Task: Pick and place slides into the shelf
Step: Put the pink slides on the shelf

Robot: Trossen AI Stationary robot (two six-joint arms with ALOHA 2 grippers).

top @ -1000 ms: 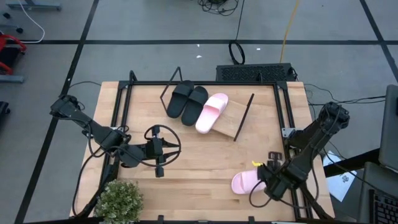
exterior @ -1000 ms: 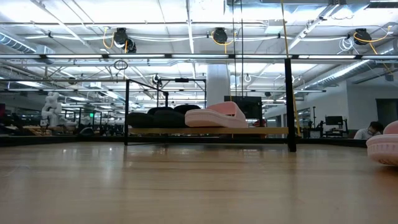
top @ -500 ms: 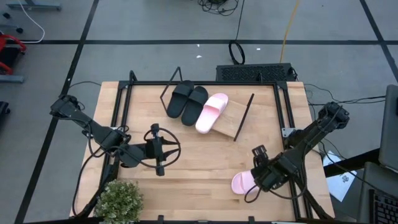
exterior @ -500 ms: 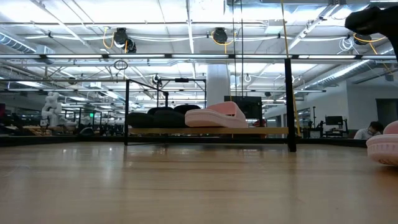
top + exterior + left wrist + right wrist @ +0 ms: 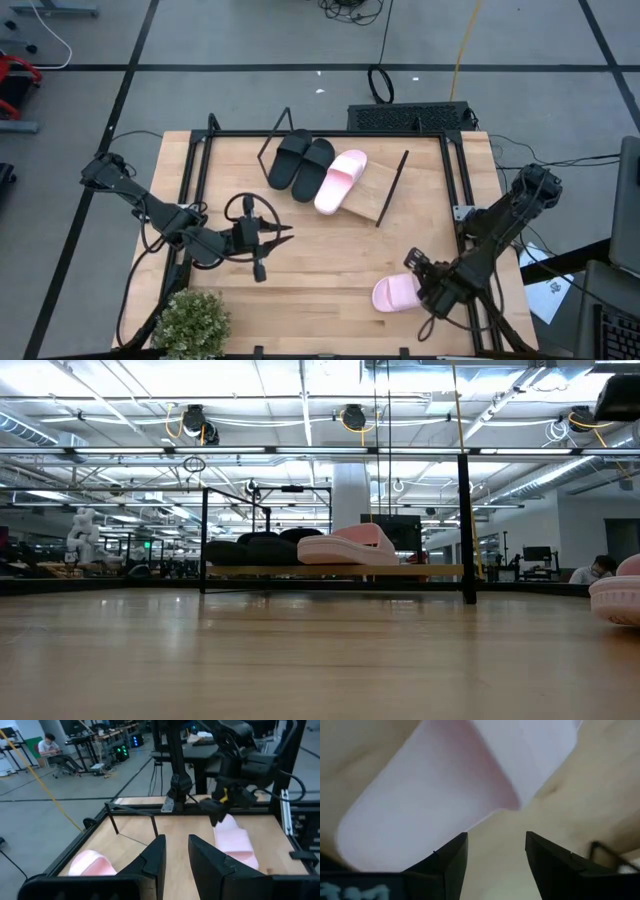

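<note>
The shelf (image 5: 372, 190) stands at the table's far middle. On it rest a black pair of slides (image 5: 300, 160) and one pink slide (image 5: 340, 180), their soles on the slanted board. A second pink slide (image 5: 392, 293) lies flat on the table near the near right. My right gripper (image 5: 496, 845) points down just over that slide's right edge (image 5: 455, 785), open, with nothing between its fingers. My left gripper (image 5: 285, 237) hovers over the table's left middle, pointing toward the right; its fingers (image 5: 155, 860) stand apart and hold nothing.
A potted plant (image 5: 192, 320) stands at the table's near left corner. A black metal frame (image 5: 200, 150) runs along the table's edges. Bare wood lies between the shelf and the loose pink slide. A person (image 5: 50, 745) sits in the room beyond.
My right gripper has rolled about its own axis and sunk toward the loose pink slide, staying open. My left gripper has tipped its fingers up a little. The slides have not moved.
</note>
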